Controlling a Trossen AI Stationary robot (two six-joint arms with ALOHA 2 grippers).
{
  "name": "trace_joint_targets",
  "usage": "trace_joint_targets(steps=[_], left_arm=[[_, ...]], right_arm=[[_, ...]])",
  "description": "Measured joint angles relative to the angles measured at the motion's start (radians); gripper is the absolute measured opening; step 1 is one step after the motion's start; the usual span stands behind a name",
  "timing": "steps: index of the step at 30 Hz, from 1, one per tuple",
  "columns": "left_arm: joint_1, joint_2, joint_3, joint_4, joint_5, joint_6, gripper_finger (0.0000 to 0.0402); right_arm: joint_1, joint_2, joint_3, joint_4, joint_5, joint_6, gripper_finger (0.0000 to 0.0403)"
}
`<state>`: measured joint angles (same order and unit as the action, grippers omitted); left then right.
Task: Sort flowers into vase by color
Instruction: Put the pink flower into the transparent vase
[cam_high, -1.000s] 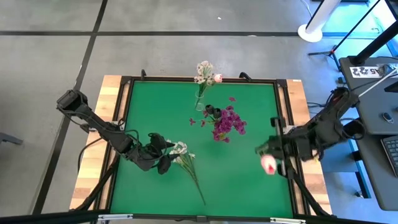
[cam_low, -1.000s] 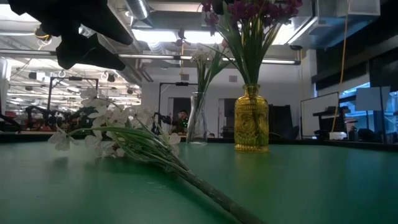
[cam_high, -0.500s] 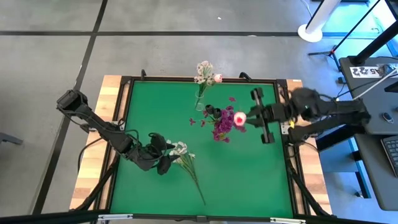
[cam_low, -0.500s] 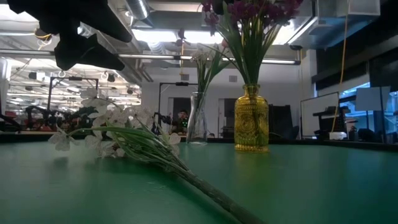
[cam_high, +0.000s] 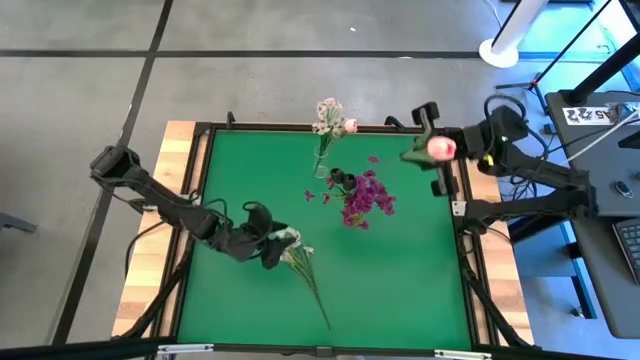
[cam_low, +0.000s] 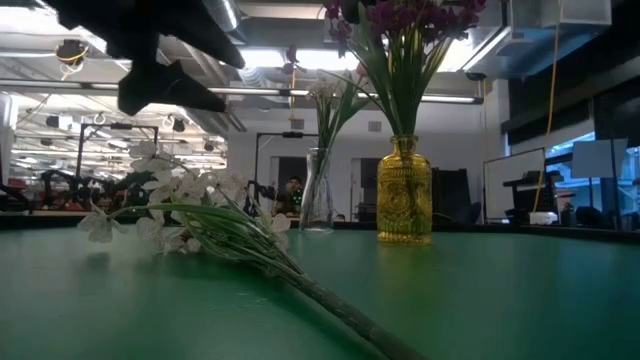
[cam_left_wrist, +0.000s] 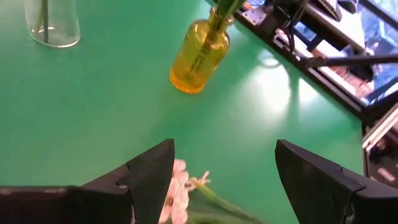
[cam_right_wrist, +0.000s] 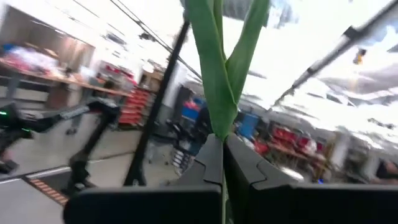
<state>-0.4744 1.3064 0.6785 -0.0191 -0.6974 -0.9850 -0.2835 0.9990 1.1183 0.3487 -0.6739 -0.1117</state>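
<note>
Left pincer (cam_high: 272, 249) (open) over white flower (cam_high: 292, 240), w/o contact

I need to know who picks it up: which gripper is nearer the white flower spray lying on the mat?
Left. The left gripper, open, hovers right at the white flower spray. The right gripper, shut on a pink tulip, is far off at the table's back right corner.

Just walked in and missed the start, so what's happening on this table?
The right gripper, shut on a pink tulip, holds it over the table's far right corner. The left gripper hangs open above the white spray lying on the green mat. Purple flowers stand in the yellow vase; the clear vase holds pale ones.
</note>
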Motion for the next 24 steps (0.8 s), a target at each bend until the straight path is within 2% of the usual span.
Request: trace_joint_targets(steps=[3,8,15,18,24], left_arm=[[0.032,0.0,0.005,0.005,0.008,0.041,0.0273],[0.105,0.0,0.04,0.009,0.008,0.192,0.0273],[0.235,0.0,0.148,-0.026,0.103,0.391,0.0273],[0.284,0.0,0.204,-0.132,0.116,0.44,0.0273],[0.378,-0.021,0.313,-0.494,0.116,0.441,0.0273]], right_arm=[[-0.094,0.005,-0.001,-0.013,-0.039,0.036,0.0],[-0.237,0.058,-0.001,0.059,-0.144,0.128,0.0],[-0.378,0.183,0.0,0.348,-0.257,0.347,0.0],[-0.402,0.24,0.0,0.439,-0.293,0.417,0.0],[-0.432,0.305,0.0,0.494,-0.341,0.441,0.0]])
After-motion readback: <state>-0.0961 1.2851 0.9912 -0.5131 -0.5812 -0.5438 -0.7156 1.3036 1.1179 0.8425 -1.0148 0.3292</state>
